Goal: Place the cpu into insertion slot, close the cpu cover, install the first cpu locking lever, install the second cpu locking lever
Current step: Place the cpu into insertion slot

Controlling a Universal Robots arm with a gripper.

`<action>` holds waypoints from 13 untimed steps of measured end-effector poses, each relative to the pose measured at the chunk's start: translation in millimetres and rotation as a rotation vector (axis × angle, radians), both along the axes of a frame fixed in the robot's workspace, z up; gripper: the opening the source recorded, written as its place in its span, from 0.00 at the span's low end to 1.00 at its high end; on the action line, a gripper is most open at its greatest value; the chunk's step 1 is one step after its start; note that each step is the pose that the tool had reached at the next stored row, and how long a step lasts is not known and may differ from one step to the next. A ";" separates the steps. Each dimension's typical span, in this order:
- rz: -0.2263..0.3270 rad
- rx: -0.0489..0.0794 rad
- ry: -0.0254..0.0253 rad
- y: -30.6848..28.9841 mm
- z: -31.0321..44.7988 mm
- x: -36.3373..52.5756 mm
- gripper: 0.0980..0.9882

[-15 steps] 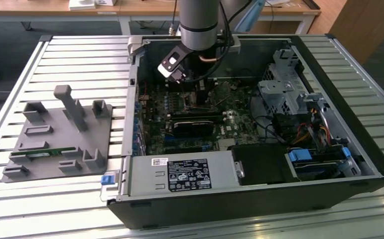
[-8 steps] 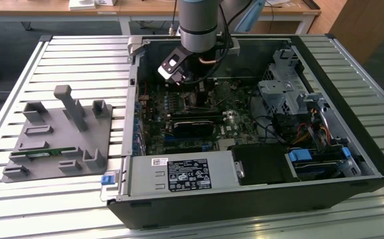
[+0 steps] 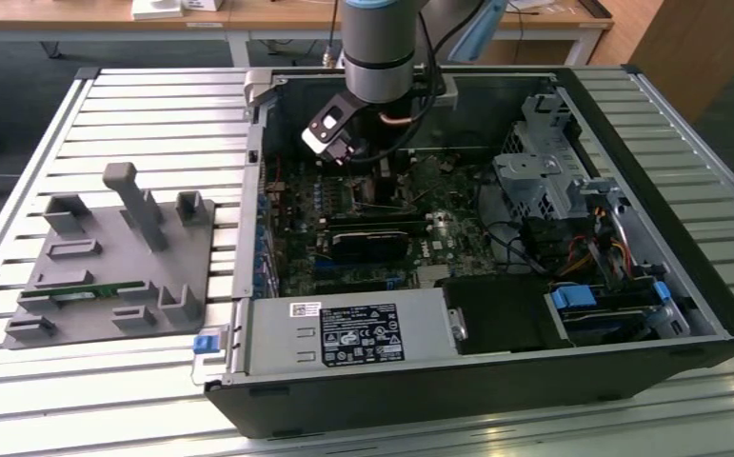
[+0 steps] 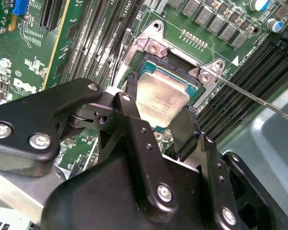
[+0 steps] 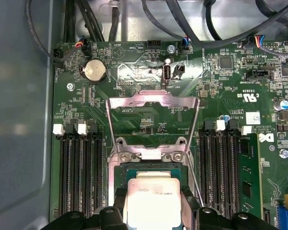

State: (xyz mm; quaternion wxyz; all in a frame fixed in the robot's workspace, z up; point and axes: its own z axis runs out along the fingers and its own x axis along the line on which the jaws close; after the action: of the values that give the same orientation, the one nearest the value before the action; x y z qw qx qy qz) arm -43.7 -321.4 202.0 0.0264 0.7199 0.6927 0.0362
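My gripper (image 3: 369,164) reaches down into the open computer case, over the green motherboard. In both wrist views its black fingers (image 4: 132,91) are at two opposite edges of the cpu (image 4: 161,98), a pale silvery square chip. The gripper (image 4: 161,104) is open around it. The cpu (image 5: 152,197) sits in the insertion slot (image 5: 153,171), whose dark recess and silver rim show around it. The cpu cover (image 5: 153,101), a silver frame, is flipped open away from the slot. A thin locking lever (image 4: 259,98) sticks out beside the socket.
Black memory slots (image 5: 79,177) flank the socket on both sides. Cables (image 5: 192,19) run along the board's edge. The case (image 3: 671,314) holds a power supply (image 3: 354,333) and a drive cage (image 3: 538,181). A grey fixture (image 3: 112,267) sits on the slatted table at the exterior view's left.
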 end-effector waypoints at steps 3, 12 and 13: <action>0.000 0.000 0.0001 0.0 -1.1 0.0 0.48; 0.000 0.000 0.0001 0.8 -3.9 0.0 0.48; 0.000 0.000 0.0000 0.8 -4.2 0.0 0.48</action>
State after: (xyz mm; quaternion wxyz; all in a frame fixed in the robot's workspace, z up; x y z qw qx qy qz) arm -43.7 -320.6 197.8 0.0264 0.7198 0.6927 0.0362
